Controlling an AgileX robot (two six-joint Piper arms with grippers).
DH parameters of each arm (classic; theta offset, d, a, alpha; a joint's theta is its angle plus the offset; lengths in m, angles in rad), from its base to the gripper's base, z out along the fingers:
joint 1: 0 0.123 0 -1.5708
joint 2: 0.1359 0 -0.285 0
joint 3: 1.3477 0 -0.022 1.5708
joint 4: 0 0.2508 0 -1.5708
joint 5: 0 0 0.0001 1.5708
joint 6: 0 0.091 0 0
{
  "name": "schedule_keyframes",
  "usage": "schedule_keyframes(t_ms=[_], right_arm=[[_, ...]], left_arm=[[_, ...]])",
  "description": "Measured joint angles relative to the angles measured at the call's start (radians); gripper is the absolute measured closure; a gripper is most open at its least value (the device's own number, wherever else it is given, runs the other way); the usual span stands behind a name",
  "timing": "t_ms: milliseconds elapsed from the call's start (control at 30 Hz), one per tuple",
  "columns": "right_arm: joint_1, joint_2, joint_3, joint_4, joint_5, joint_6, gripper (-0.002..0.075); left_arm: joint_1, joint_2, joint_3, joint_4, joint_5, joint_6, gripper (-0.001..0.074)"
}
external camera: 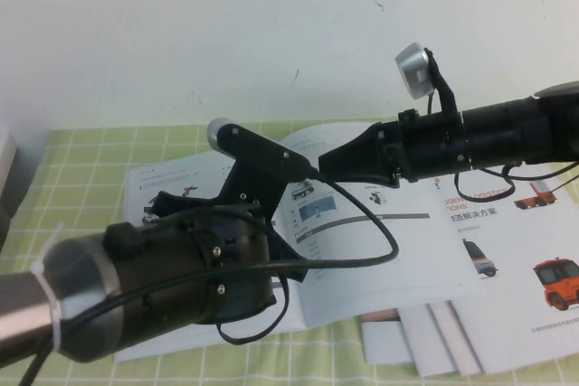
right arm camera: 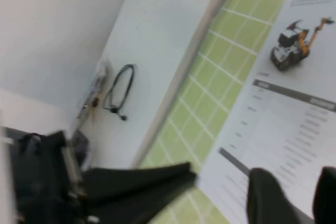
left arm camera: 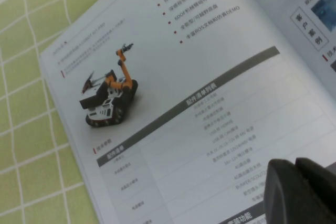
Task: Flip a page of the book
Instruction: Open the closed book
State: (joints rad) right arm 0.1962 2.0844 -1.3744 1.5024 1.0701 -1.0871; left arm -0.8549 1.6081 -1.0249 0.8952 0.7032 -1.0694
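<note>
Left gripper (left arm camera: 302,190) over open book (left arm camera: 210,119) (green checked cloth (left arm camera: 26,108) beneath)

Even soft light, blurred right-wrist view

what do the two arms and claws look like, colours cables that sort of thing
Both arms are matte black. The left arm has a silver-grey tube with a white zip tie, small screws and looping black cables; its left claw shows dark rounded fingers above the book. The right arm carries a silver-capped wrist camera on a cable; the right claw has black fingers.
</note>
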Motion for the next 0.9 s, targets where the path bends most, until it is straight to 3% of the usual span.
schedule_keyframes(t_ms=[133,233,433,667,900], right_arm=[[0.0,-0.002,0.0,-0.143,-0.1,-0.003,0.065],[0.0,-0.004,0.0,-0.374,-0.227,0.038,0.0706],[0.0,-0.054,-0.019,-0.78,-0.387,0.157,0.0722],[-0.002,-0.034,-0.032,-0.945,-0.367,0.214,0.0726],[-0.002,-0.025,-0.029,-1.194,-0.305,0.391,0.0727]], left_arm=[[0.0,-0.03,0.0,0.002,0.005,-0.008,0.0737],[0.0,-0.035,0.0,0.002,0.014,-0.011,0.0737],[0.0,-0.035,0.0,0.01,0.026,0.0,0.0737],[0.0,-0.035,0.0,0.012,-0.006,0.0,0.0738],[0.0,-0.035,0.0,0.014,-0.006,-0.006,0.0738]])
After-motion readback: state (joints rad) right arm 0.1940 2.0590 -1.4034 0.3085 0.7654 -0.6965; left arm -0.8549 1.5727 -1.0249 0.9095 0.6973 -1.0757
